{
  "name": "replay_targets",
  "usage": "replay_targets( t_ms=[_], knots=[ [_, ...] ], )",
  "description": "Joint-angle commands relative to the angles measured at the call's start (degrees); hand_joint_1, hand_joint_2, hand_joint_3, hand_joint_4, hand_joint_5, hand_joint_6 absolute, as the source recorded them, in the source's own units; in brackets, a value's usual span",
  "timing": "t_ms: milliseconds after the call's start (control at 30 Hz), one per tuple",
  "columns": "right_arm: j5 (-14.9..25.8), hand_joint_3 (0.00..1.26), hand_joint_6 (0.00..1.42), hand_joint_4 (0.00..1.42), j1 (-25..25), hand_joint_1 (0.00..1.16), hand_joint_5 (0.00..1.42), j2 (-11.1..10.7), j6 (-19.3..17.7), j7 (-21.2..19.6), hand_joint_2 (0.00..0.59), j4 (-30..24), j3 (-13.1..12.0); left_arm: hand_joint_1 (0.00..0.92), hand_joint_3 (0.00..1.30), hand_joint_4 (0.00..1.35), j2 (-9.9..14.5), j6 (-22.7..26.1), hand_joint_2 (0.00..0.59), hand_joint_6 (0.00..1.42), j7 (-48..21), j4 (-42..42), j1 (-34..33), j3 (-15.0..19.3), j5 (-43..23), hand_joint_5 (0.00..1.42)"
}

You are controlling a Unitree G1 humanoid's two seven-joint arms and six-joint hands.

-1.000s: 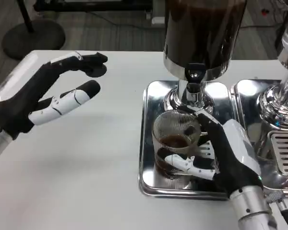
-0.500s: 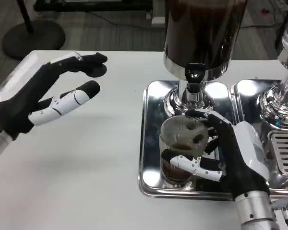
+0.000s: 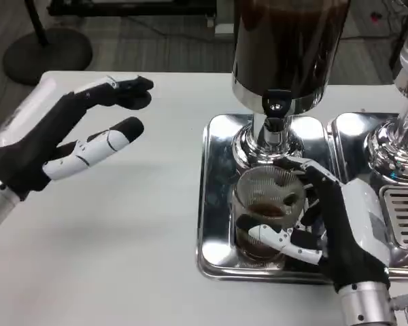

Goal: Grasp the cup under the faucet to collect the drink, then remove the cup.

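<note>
While the right hand (image 3: 333,227) is gripping the cup (image 3: 266,214) below the faucet (image 3: 275,119), the left hand (image 3: 61,146) is hovering open; this clear, partly filled cup is likely looking rigid, slippery and spill-prone, best held mid-wall.

No lettering to read anywhere: nothing legible on the dispenser (image 3: 285,47), the steel tray (image 3: 214,197) or the bench (image 3: 122,224)

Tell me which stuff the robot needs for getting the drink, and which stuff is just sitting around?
Needed for the job:
- cup, with some brown drink in it
- right hand, holding the cup
- faucet on the big drink tank
- metal tray under the cup

Just there:
- left hand, open above the table
- second shiny machine beside the tray
- black stand base on the floor
</note>
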Motion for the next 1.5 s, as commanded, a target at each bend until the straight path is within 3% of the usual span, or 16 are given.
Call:
replay_targets(
  t_ms=[33, 433, 867, 1067, 1500],
  knots=[
    [-0.20, 0.51, 0.94, 0.62, 0.62, 0.80, 0.81, 0.30, -1.97, -2.43, 0.189, -2.86, -0.92, 0.000, 0.27, 0.28, 0.48, -0.49, 0.178, 0.27, -1.10, 0.73, -0.17, -0.72, -0.62, 0.30],
    [-0.53, 0.53, 0.97, 0.63, 3.87, 0.78, 0.83, -0.21, -0.46, -3.84, 0.195, -8.04, -5.42, 0.000, 0.27, 0.28, -0.89, -1.32, 0.178, 0.27, -2.66, 0.34, 0.25, -3.23, -0.92, 0.30],
    [-0.04, 0.54, 0.98, 0.64, 8.21, 0.78, 0.83, -0.85, 0.38, -2.63, 0.201, -14.49, -11.37, 0.000, 0.26, 0.27, -3.41, -2.53, 0.173, 0.27, -5.16, -1.20, 1.14, -7.25, -1.30, 0.30],
    [-0.04, 0.54, 0.98, 0.64, 10.43, 0.78, 0.84, -0.54, 0.47, -1.44, 0.202, -17.78, -12.02, 0.000, 0.26, 0.27, -4.23, -3.51, 0.173, 0.27, -6.57, -2.03, 2.34, -9.04, -1.90, 0.30],
    [0.45, 0.55, 1.00, 0.64, 15.74, 0.78, 0.84, 0.51, -0.09, 2.32, 0.202, -24.65, -10.28, 0.000, 0.26, 0.27, -4.21, -3.50, 0.173, 0.27, -7.97, -4.63, 4.92, -10.00, -3.68, 0.30]
  ],
)
